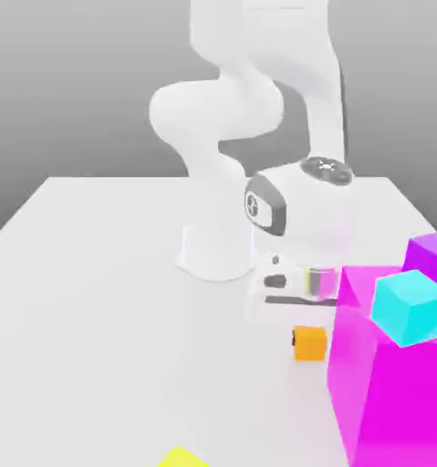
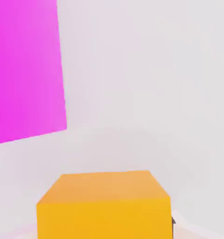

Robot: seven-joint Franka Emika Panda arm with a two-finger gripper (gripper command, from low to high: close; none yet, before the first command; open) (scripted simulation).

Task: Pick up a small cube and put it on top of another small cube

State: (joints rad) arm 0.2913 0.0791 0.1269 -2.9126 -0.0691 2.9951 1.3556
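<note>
— Item one: orange cube point(image 1: 310, 343). Location?
— On the white desk point(image 1: 103, 301), flat, just beside the lower corner of the magenta block point(image 1: 386, 401), on that block's side toward the exterior view's left. Close in front of the hand camera too point(image 2: 103, 205), matte, top and one side face showing.

— Item two: claw point(image 1: 295, 299). Condition?
— Open. Low over the desk, just behind the orange cube in the exterior view, under the white arm point(image 1: 231, 119). Grip on the cube: cannot tell; contact not clear.

— Item three: purple cube point(image 1: 431, 254). Location?
— At the exterior view's right edge, on top of the magenta block, partly hidden by the cyan cube. Well apart from the orange cube. Nothing on top of it.

— Other stock?
— Magenta block: by far the largest piece, a flat pink wall in the hand view point(image 2: 25, 70). Cyan cube point(image 1: 410, 308): seen against the block's upper edge; resting on it or standing in front, cannot tell. Yellow cube point(image 1: 181, 458): on the desk at the lower edge of the exterior view, cut off, well apart from the rest.
</note>
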